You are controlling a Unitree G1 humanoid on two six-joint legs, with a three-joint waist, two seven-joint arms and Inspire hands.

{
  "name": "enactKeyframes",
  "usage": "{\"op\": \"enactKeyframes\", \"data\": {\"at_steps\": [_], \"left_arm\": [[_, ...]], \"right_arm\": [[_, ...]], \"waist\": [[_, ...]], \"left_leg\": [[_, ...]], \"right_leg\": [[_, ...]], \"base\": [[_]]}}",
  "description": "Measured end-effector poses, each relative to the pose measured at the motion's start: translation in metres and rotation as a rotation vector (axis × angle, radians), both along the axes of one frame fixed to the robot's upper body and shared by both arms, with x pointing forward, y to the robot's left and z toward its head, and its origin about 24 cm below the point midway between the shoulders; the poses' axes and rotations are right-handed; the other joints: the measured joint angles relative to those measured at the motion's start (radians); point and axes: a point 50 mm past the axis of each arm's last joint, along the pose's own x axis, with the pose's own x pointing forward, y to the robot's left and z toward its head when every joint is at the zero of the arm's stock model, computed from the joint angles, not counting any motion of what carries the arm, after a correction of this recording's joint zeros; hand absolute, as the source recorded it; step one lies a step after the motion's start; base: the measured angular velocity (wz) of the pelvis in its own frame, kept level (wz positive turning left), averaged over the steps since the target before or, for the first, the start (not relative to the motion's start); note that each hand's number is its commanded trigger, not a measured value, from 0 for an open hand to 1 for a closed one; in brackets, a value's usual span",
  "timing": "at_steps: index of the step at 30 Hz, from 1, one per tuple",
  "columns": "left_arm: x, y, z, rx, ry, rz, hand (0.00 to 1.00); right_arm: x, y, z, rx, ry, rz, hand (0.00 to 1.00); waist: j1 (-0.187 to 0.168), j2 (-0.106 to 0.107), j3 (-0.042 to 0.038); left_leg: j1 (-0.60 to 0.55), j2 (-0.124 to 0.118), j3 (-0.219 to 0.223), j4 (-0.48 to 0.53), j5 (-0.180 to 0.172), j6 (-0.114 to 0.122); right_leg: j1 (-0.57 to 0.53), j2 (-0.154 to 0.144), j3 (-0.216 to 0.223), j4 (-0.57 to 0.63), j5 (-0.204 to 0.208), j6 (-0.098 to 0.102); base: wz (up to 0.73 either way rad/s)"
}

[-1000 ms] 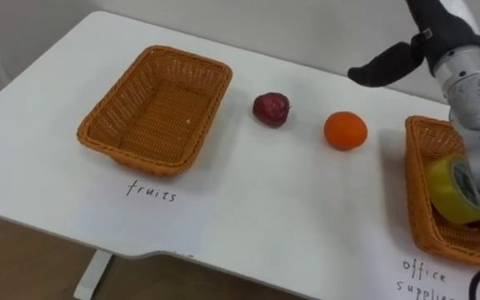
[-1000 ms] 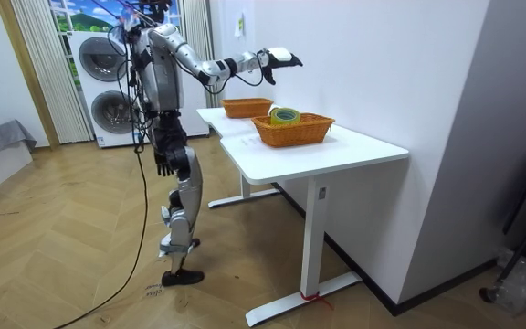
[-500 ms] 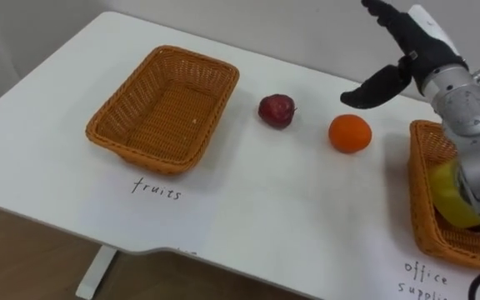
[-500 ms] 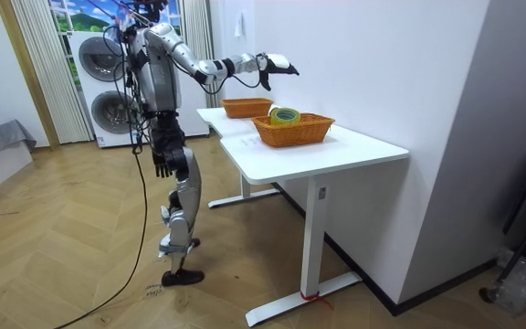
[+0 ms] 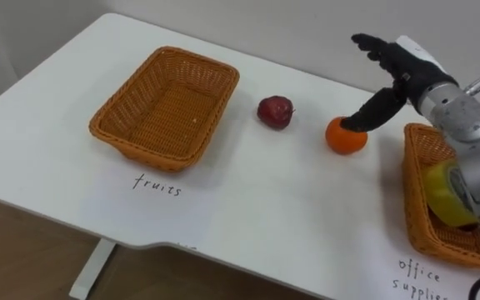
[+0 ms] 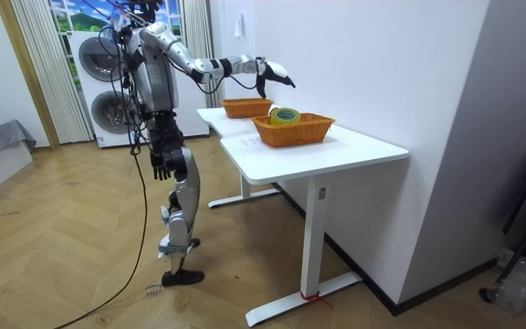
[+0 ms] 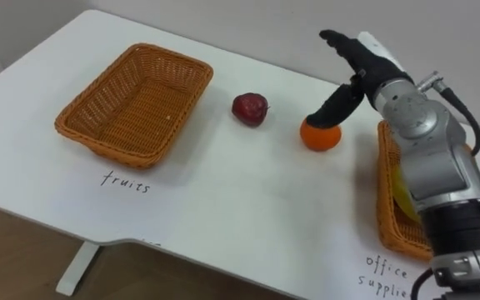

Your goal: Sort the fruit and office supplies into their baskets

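From where I stand, bare white table [image 5: 248, 208] lies open at the orange's [image 5: 345, 137] six o'clock, and a clear gap separates it from the dark red fruit [image 5: 275, 111] at nine. The right hand [image 5: 405, 68] crowds its one o'clock with fingers spread, and the office basket's rim [image 5: 412, 187] walls off four. The fruit basket [image 5: 163, 107], farther out at nine, gapes unobstructed.

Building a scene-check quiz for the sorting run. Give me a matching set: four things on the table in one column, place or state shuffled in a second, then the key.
Things:
1. orange
2. apple
3. tape roll
4. fruit basket

Place or state:
A. empty, on the left part of the table
B. lying in the office basket
C. right below the thumb of the open right hand
D. on the bare tabletop, between the empty basket and the other fruit

Pairs: 1-C, 2-D, 3-B, 4-A
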Motion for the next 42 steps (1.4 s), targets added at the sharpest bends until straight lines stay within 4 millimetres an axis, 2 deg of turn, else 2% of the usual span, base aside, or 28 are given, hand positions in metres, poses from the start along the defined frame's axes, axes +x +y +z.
{"op": "enactKeyframes", "data": {"at_steps": [2,4,13,19,20,23,24,28,30,35,39,42], "left_arm": [[0.001,0.002,0.001,0.003,-0.002,-0.002,0.00],[0.001,0.004,0.002,0.005,-0.002,-0.007,0.00],[0.007,0.008,0.003,0.017,-0.012,-0.017,0.00],[0.014,0.008,0.003,0.033,-0.022,-0.039,0.00],[0.015,0.008,0.003,0.033,-0.022,-0.041,0.00],[0.016,0.006,0.003,0.037,-0.015,-0.069,0.00],[0.017,0.006,0.002,0.041,-0.014,-0.074,0.00],[0.025,0.004,0.002,0.044,-0.022,-0.102,0.00],[0.028,0.003,0.001,0.048,-0.022,-0.112,0.00],[0.030,0.003,0.002,0.069,-0.031,-0.117,0.00],[0.034,0.003,0.002,0.076,-0.046,-0.112,0.00],[0.033,0.003,0.001,0.071,-0.035,-0.109,0.00]], "right_arm": [[-0.001,0.000,-0.003,0.003,0.022,0.008,0.00],[-0.002,0.001,-0.005,0.003,0.035,0.021,0.00],[-0.003,0.006,-0.014,-0.010,0.090,0.057,0.00],[-0.005,0.002,-0.039,-0.028,0.199,0.029,0.00],[-0.006,0.002,-0.043,-0.036,0.218,0.029,0.00],[-0.007,0.002,-0.049,-0.048,0.236,0.027,0.00],[-0.006,0.001,-0.048,-0.052,0.230,0.019,0.00],[-0.005,-0.002,-0.049,-0.125,0.194,-0.021,0.00],[-0.003,-0.004,-0.048,-0.202,0.159,-0.044,0.00],[-0.001,-0.012,-0.046,-0.326,0.089,-0.101,0.00],[-0.001,-0.019,-0.051,-0.352,0.076,-0.149,0.00],[0.007,-0.022,-0.041,-0.378,0.020,-0.190,0.00]], "waist": [[0.001,-0.007,-0.0054],[0.001,-0.012,-0.0073],[0.013,-0.007,-0.0022],[0.028,-0.007,-0.0003],[0.030,-0.010,-0.0025],[0.033,-0.011,-0.0024],[0.038,-0.007,0.0007],[0.054,-0.007,0.0033],[0.056,0.002,0.0095],[0.056,0.014,0.0155],[0.057,0.031,0.0138],[0.056,0.034,0.0121]], "left_leg": [[-0.015,0.001,0.000,0.003,0.001,-0.001],[-0.028,0.001,0.000,0.009,0.001,-0.001],[-0.032,0.001,0.000,0.011,0.001,-0.001],[-0.034,0.001,0.000,0.012,0.001,-0.001],[-0.036,0.001,0.000,0.012,0.001,-0.001],[-0.045,0.002,0.000,0.014,0.001,-0.001],[-0.050,0.002,0.001,0.015,0.001,-0.001],[-0.064,0.002,0.003,0.019,0.001,-0.001],[-0.071,0.002,0.001,0.021,0.001,-0.001],[-0.113,0.002,-0.004,0.038,0.001,-0.001],[-0.157,0.003,-0.002,0.053,0.002,0.000],[-0.167,0.003,0.003,0.053,0.003,0.001]], "right_leg": [[-0.014,0.001,0.000,0.002,0.001,-0.001],[-0.027,0.001,0.000,0.003,0.002,-0.003],[-0.031,0.001,0.000,0.003,0.003,-0.004],[-0.031,0.001,0.000,0.003,0.003,-0.004],[-0.032,0.001,-0.001,0.003,0.003,-0.004],[-0.041,0.001,-0.001,0.004,0.003,-0.005],[-0.046,0.001,-0.001,0.005,0.003,-0.005],[-0.063,0.001,0.000,0.005,0.005,-0.008],[-0.066,0.001,-0.001,0.004,0.006,-0.007],[-0.101,0.001,-0.006,0.005,0.008,-0.009],[-0.142,0.002,-0.005,0.007,0.011,-0.011],[-0.153,0.001,-0.002,0.008,0.012,-0.011]], "base": [[0.00],[0.00],[0.00],[0.00],[0.00],[0.00],[0.00],[-0.01],[0.02],[0.02],[0.01],[-0.03]]}}
